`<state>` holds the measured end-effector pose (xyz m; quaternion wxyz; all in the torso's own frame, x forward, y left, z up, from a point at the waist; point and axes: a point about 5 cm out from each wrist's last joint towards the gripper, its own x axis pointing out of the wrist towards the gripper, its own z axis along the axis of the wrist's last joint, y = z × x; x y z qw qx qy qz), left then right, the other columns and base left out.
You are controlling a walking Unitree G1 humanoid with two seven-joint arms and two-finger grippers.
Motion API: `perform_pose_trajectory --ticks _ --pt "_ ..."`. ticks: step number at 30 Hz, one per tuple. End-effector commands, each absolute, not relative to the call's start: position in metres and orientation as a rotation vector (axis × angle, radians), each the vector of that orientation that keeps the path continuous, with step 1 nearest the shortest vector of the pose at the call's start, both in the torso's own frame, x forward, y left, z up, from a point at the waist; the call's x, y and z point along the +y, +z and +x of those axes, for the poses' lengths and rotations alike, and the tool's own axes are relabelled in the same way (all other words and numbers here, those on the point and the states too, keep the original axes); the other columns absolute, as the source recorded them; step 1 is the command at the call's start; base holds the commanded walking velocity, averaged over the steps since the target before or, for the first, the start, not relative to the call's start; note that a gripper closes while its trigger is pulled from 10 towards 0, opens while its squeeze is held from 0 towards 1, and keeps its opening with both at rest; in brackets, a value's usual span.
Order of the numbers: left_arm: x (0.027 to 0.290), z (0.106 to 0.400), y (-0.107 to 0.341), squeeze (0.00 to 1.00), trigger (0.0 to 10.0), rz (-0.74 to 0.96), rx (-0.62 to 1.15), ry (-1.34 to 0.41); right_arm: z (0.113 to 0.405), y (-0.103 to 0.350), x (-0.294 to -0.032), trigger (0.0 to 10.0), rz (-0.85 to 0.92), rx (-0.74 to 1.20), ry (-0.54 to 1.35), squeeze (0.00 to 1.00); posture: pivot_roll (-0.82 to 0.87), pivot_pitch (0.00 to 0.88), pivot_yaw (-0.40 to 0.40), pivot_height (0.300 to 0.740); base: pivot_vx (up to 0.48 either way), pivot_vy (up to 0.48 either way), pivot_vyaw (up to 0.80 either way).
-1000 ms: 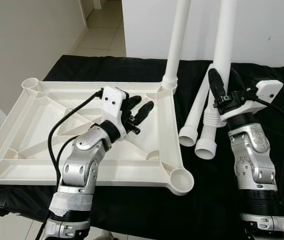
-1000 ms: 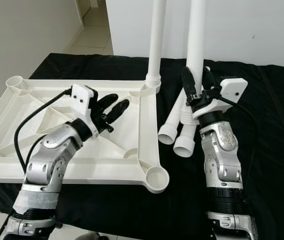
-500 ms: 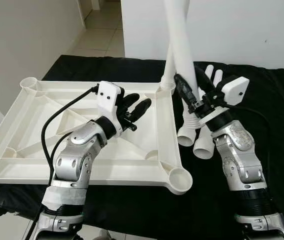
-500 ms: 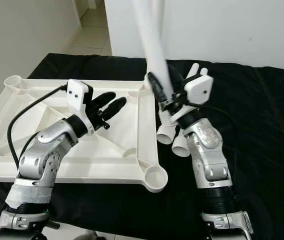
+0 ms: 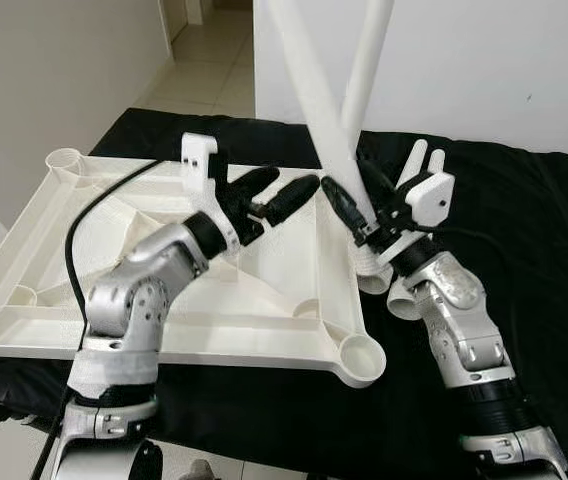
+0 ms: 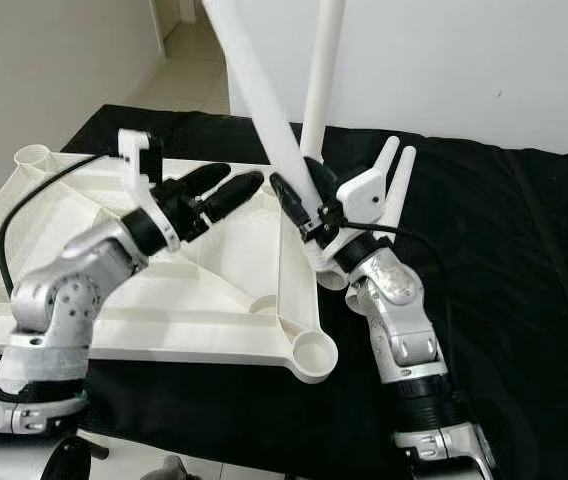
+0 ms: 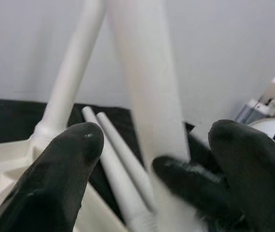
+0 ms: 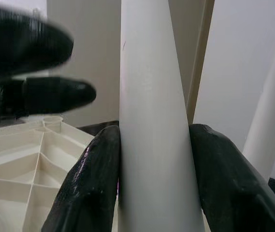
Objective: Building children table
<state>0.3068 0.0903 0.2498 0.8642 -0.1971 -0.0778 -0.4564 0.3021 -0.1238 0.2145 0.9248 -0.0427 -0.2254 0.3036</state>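
A white table top [image 5: 264, 345] lies upside down on the black cloth. One white leg [image 5: 369, 70] stands upright in its far right corner socket. My right gripper [image 5: 352, 195] is shut on a second white leg [image 8: 152, 121], which tilts up and to the left over the top's right rim. My left gripper [image 5: 294, 180] hovers open above the table top, its fingertips [image 7: 65, 169] just left of the held leg [image 7: 147, 96] without touching it. Two more legs [image 5: 404, 300] lie on the cloth under my right wrist.
The black cloth [image 5: 554, 260] covers the work surface, bare to the right. A white wall [image 5: 504, 60] rises close behind it. A tiled hallway floor [image 5: 204, 50] opens at the far left. The table top's near right socket [image 5: 362, 358] sits close to the front edge.
My right gripper has swung its leg from upright to leaning left and moved left toward the table top's rim. My left gripper has lifted and turned toward that leg.
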Motion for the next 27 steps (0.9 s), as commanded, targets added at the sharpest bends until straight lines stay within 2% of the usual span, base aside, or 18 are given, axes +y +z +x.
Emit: perform_pose_trajectory --ticks 1,6,16,27 --pt "0.084 0.295 0.256 0.00 10.0 -0.444 -0.205 -1.214 0.301 0.215 -0.122 10.0 -0.095 -0.475 0.634 0.00 0.00 0.000 -0.013 0.740 0.000 0.000 0.00" --pt "0.082 0.301 0.264 0.00 10.0 -0.511 -0.205 -1.251 0.301 0.211 -0.119 10.0 -0.094 -0.463 0.651 0.00 0.00 0.000 -0.004 0.740 0.000 0.000 0.00" --pt "0.077 0.311 0.267 0.00 10.0 -0.519 -0.165 -1.228 0.296 0.208 -0.112 10.0 -0.110 -0.462 0.711 0.00 -0.01 0.000 0.004 0.740 0.000 0.000 0.00" --pt "0.088 0.334 0.280 0.00 10.0 -0.525 -0.160 -1.118 0.291 0.201 -0.110 10.0 -0.130 -0.444 0.736 0.00 -0.01 0.000 0.008 0.740 0.000 0.000 0.00"
